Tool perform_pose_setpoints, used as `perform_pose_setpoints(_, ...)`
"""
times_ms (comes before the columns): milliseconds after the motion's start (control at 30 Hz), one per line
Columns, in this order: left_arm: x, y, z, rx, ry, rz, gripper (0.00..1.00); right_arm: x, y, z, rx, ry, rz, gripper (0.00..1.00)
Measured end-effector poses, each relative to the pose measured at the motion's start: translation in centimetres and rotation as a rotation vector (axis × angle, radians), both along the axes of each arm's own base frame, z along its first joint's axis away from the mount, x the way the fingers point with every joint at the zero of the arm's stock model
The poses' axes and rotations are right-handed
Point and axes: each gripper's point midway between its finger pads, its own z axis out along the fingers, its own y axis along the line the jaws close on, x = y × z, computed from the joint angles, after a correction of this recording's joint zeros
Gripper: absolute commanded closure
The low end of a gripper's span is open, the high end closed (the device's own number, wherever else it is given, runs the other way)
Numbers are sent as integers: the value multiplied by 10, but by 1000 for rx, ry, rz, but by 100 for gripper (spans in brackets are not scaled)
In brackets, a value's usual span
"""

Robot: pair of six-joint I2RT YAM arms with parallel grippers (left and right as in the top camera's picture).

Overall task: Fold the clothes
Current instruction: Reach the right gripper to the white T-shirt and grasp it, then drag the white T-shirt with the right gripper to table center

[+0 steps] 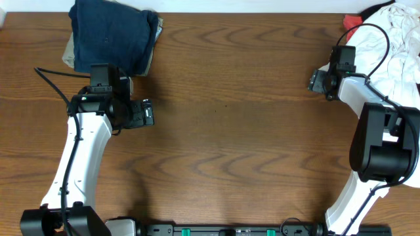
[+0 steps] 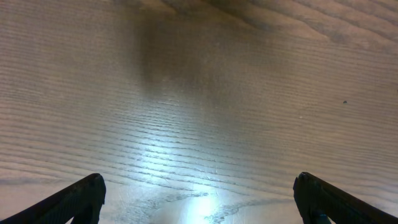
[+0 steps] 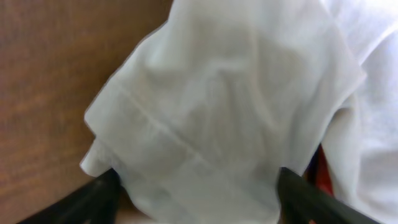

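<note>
Overhead view was evenly lit and sharp; a soft shadow lay on the wooden surface (image 1: 230,131) beside the left arm (image 1: 75,154). Left wrist view showed a bright glare patch low on the wood, a dark blurred shadow above it. Right wrist view was soft, out of focus; white cloth (image 3: 230,112) nearly washed out, folds faint.

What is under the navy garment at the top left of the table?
Tan cloth peeks out at the navy garment's left edge and right corner. Whatever else lies beneath is covered.
</note>
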Motion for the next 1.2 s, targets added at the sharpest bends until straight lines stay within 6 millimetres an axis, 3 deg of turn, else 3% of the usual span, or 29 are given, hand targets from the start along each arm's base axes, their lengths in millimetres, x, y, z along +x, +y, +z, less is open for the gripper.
perform_pose_setpoints(67, 0, 0, 0, 0, 0, 0, 2, 3, 1, -1, 13, -11, -12, 48)
perform_pose_setpoints(133, 0, 0, 0, 0, 0, 0, 0, 4, 3, -2, 30, -14, -20, 70)
perform_pose_setpoints(233, 1, 0, 0, -1, -3, 2, 9, 4, 5, -2, 46, -11, -22, 99)
perform_pose_setpoints(333, 2, 0, 1, 1, -7, 0, 13, 4, 10, -2, 71, -9, 3, 99)
perform_pose_setpoints(467, 2, 3, 4, 17, -8, 5, 13, -2, 31, 1, 156, 17, 82, 99)
perform_pose_setpoints(567, 10, 8, 19, 44, -39, 14, 13, -14, 56, 11, 225, 56, 161, 99)
perform_pose_setpoints(667, 22, 14, 45, 76, -104, 26, 13, -25, 82, 37, 251, 63, 240, 99)
perform_pose_setpoints(833, 31, 23, 85, 126, -212, 50, 13, -33, 158, 121, 270, -58, 466, 99)
perform_pose_setpoints(967, 30, 34, 101, 170, -254, 81, 12, -63, 252, 173, 341, -141, 724, 99)
perform_pose_setpoints(1100, 23, 55, 101, 198, -236, 142, 12, -120, 344, 179, 437, -95, 994, 99)
perform_pose_setpoints(1200, 12, 77, 98, 212, -202, 207, 12, -182, 398, 174, 478, -3, 1190, 84)
